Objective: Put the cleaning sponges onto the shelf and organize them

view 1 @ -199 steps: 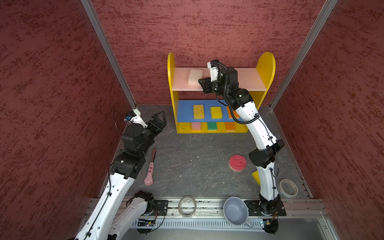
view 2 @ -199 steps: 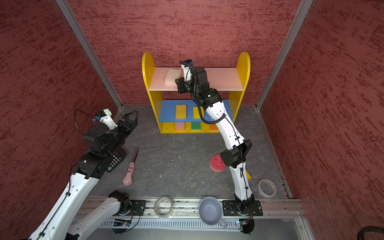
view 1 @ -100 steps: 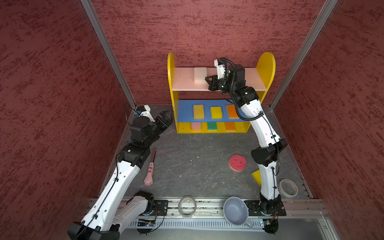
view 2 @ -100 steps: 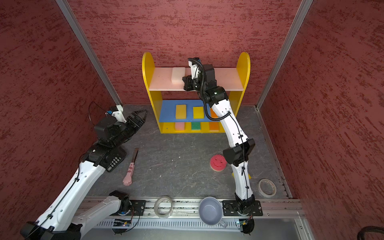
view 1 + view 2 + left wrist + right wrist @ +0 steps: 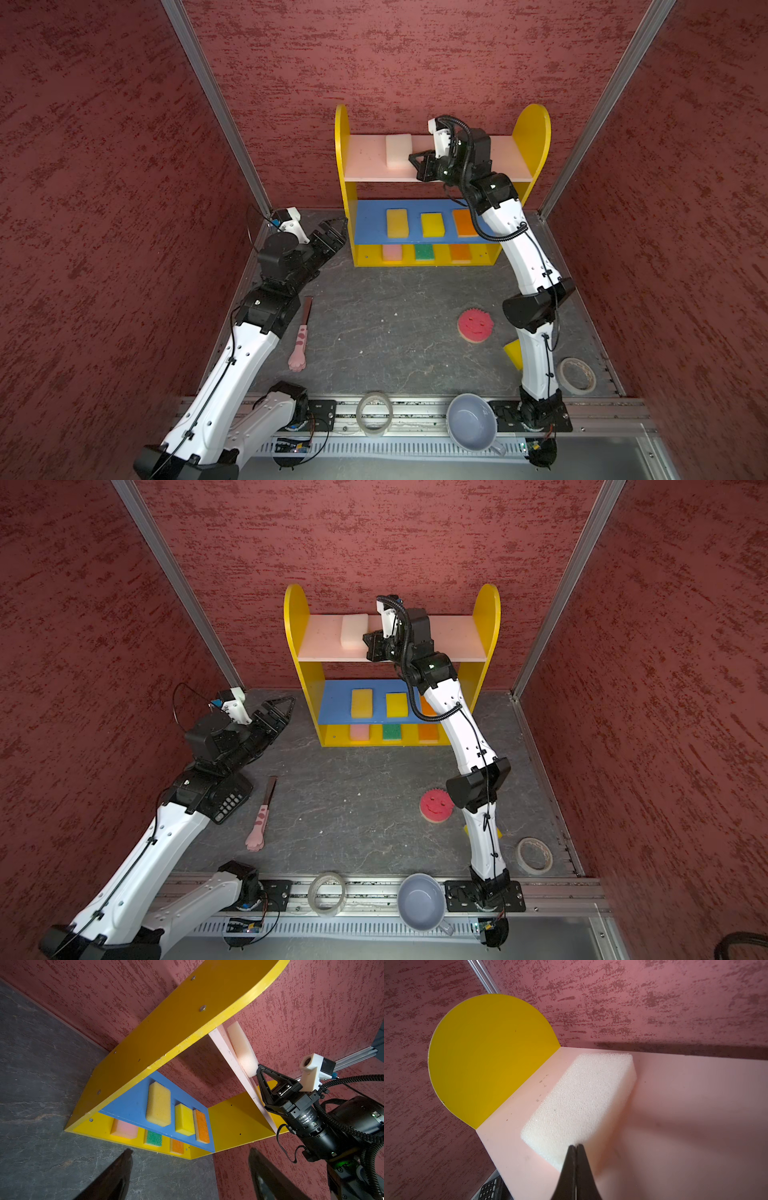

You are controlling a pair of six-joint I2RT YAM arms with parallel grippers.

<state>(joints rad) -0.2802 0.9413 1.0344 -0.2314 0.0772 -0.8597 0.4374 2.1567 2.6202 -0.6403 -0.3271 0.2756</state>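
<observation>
My right jaws are pressed together, their tips at the near corner of the white rectangular foam sponge point(image 5: 579, 1101) - it lies flat on the pale pink top board point(image 5: 365, 164) of the yellow-sided 3-tier shelf point(image 5: 536, 133). My left jaws stand spread near the shelf's side. The round red smiley-face sponge point(image 5: 475, 325) sits on the grey bench point(image 5: 386, 316) - well apart.

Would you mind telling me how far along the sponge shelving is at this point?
Done: seven sponges sit on the shelf: the white sponge on top, three on the blue board, three on the base. In hand: nothing; the shut right gripper touches the white sponge's edge, the left gripper hangs open. Left: the smiley sponge and a yellow sponge behind the right arm, on the table.
</observation>
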